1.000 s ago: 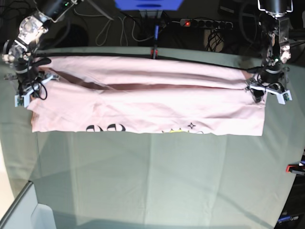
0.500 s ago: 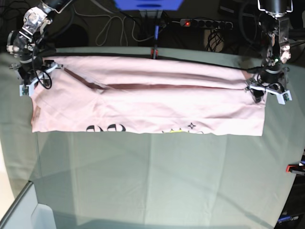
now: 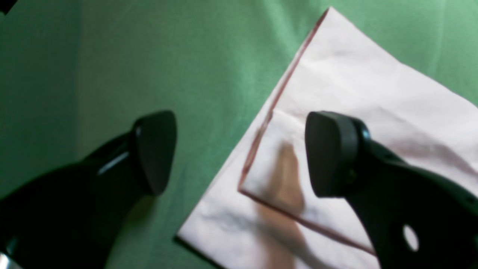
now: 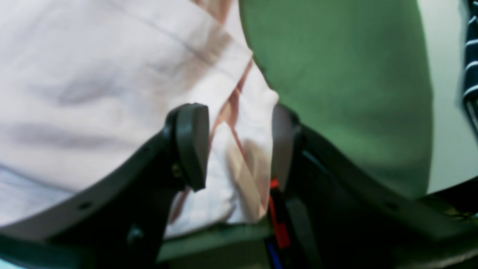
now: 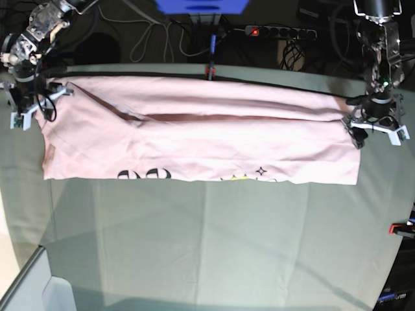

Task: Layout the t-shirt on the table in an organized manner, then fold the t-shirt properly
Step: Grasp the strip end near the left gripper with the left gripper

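T-shirt (image 5: 201, 139) corners beneath both spread, empty grippers: left gripper (image 3: 239, 153), right gripper (image 4: 239, 145).

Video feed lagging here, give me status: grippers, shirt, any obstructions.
Left gripper open above shirt corner, holding nothing. Right gripper open, shirt edge between its jaws. T-shirt folded into long band across table. Nothing in the way.
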Motion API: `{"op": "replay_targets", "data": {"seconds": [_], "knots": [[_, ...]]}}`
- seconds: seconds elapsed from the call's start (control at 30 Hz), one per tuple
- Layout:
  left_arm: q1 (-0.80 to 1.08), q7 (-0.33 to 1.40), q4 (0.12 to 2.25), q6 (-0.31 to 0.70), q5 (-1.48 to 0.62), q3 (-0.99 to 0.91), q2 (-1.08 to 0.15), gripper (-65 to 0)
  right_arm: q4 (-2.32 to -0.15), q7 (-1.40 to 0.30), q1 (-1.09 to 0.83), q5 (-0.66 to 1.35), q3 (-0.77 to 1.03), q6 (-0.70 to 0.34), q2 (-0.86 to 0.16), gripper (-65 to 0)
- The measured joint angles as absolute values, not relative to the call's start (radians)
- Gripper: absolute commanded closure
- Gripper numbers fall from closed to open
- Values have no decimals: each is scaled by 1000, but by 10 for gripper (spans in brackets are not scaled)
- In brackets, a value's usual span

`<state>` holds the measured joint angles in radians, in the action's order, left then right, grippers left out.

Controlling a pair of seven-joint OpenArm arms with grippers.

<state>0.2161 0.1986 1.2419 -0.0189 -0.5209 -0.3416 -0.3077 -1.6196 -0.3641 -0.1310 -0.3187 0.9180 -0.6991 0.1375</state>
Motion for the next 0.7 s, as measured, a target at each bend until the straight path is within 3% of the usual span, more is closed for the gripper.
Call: {"op": "replay_targets", "data": {"seconds": [0.27,0.43,0.7], "knots": [[218,199,1242,-19,-521,-342,-308,-523,-1649,-367,-105,-319,902,-699,159,-323],[215,199,1242,-19,-521,-342,-310,-525,-1616,-355,-96,-315,777,-699,162,-354],[215,198,1242,-19,-521,-342,-313,-525,-1429,-355,-89,-318,730,-699,149,-357]]}}
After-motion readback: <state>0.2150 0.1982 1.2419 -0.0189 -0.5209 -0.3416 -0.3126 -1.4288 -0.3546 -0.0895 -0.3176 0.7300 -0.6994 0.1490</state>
